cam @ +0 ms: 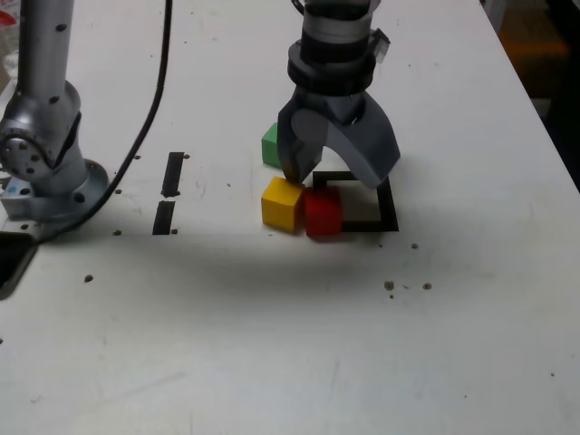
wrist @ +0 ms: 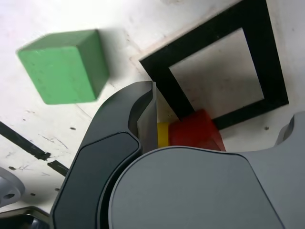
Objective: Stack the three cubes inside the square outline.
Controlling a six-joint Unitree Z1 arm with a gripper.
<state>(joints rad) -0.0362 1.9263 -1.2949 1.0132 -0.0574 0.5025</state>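
Red cube: plain, solid red [cam: 323,215], darkened by shade; it lies over the corner of the square outline [cam: 389,207] that is at the exterior view's near left.
Yellow cube: bright solid yellow [cam: 282,205], just beside the red one, outside the outline on the exterior view's left.
Green cube: solid green with faint specks on its face [wrist: 63,69], apart from the other two, beyond the outline's left side in the exterior view.
Outline: flat black border, white centre; the red cube covers part of its edge, and much of the centre shows bare.
Open room: white tabletop [cam: 272,344] reaches well out from the outline toward the exterior view's near side and right; the tight spot is between red and yellow, with hardly a gap.
Pointing: all three sit flat, with no long axis; yellow is turned at an angle to the outline, one upright edge toward the exterior camera.
Claw: wide open [cam: 335,182], above the outline's left part in the exterior view, fingers spread.
Black strips: two [cam: 174,173] [cam: 163,217], end to end, well left of the outline in the exterior view.
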